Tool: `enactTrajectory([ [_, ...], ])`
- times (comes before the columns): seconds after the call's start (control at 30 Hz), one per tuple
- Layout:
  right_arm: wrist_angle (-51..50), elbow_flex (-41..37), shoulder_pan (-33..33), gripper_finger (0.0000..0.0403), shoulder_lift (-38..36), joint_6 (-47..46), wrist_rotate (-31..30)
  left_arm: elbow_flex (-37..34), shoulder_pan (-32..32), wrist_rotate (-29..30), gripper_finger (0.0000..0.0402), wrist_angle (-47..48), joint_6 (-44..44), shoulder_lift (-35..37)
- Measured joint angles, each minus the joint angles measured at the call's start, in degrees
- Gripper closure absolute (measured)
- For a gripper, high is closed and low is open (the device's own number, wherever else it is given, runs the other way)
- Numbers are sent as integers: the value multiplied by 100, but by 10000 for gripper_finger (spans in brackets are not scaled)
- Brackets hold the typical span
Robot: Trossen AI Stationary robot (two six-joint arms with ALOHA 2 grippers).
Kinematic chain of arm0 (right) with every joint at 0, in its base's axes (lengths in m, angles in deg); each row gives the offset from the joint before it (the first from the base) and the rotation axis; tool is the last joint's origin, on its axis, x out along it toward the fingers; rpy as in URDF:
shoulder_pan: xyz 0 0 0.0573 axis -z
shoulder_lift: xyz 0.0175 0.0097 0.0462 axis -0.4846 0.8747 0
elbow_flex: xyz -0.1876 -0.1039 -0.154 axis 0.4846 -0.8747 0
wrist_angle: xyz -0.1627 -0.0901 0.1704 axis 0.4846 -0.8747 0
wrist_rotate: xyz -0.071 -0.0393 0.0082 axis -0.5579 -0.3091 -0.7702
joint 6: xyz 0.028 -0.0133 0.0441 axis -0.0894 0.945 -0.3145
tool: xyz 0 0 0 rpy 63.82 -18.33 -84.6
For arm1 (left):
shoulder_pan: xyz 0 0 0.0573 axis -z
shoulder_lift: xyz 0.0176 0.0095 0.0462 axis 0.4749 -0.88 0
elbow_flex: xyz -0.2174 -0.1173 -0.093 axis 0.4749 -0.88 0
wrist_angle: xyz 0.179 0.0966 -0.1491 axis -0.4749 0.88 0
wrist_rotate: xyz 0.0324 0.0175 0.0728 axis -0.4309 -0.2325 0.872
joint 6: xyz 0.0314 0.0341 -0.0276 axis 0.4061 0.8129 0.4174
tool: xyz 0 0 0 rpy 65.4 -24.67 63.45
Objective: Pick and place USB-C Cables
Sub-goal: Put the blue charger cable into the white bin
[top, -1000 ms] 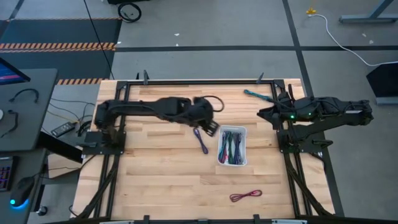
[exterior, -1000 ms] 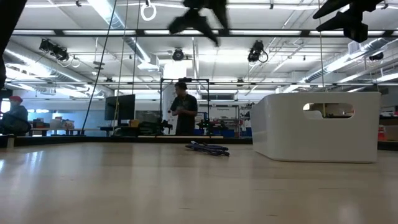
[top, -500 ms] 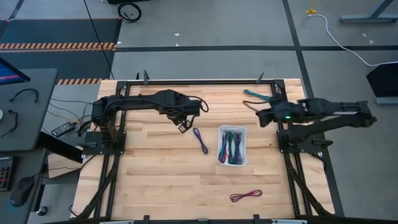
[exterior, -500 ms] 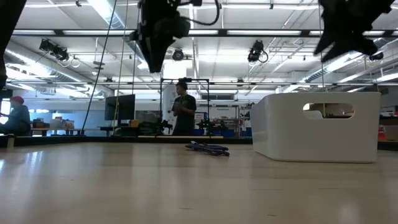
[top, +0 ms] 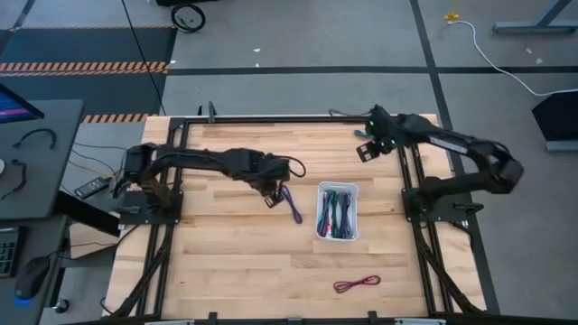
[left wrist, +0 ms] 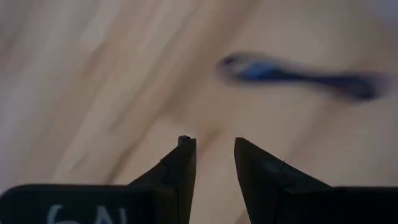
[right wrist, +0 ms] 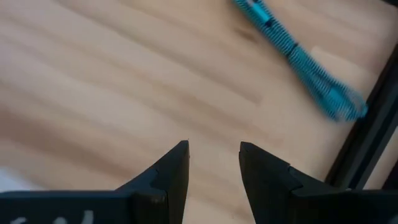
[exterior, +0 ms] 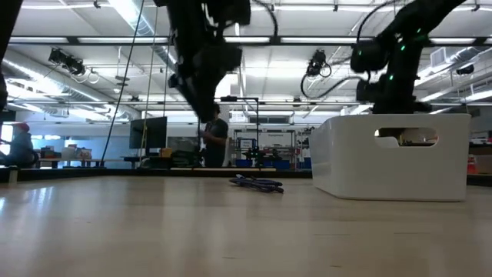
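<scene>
**Both pincers close in on loose cables beside a part-filled tray**

A pale wood-plank counter [top: 226, 262] sits inside a black frame on a grey workshop floor; the low view looks across it into a long lit hall where a person [exterior: 215, 142] stands far behind. Near the middle of the counter a white tray [top: 337, 187] already holds several bundled USB-C cables [top: 338, 215] in green, purple and teal. Three more lie loose: a purple cable [top: 291, 204] just left of the tray, a teal cable [top: 368, 136] near the far edge by the frame, and a maroon cable [top: 357, 284] well apart toward the near edge.

The left pincer [top: 272, 195] hangs just beside the purple cable's far end, its fingers [left wrist: 180, 168] parted with nothing between them. The right pincer [top: 366, 150] hovers near the teal cable [right wrist: 298, 59], likewise spread and empty.

These bundles look light, soft and springy. They will likely flex and may slide on the smooth wood, so a pinch across the middle of the bundle, where the strands are gathered, seems safer than one at a loose plug end.

Compared with half a second ago, the left pincer has come down and toward the purple cable. The right arm has also come down, near the teal cable. The cables themselves lie where they did.
</scene>
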Motion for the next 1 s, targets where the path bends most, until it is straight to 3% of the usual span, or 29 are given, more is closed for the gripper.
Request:
enactTrajectory([
  [0.1, 384, 0, 585, 256, 539, 721, 168, -463, 214, -314, 285, -1283, 229, 412],
  [0.27, 1000, 0, 1173, 255, 1135, 1782, 297, -1158, 570, -344, 285, -3252, 466, 1029],
  [0.6, 1807, 153, 1570, 269, 1710, 2851, 342, -1427, 654, -103, 285, -4536, 228, 1095],
  [0.73, 1804, 420, 1611, 275, 2034, 2969, 17, -1421, 591, -271, 285, -5432, 200, 1110],
  [1.0, 1533, 961, 1677, 274, 3003, 3172, 299, -1421, 591, -261, 285, -5953, -233, 1131],
])
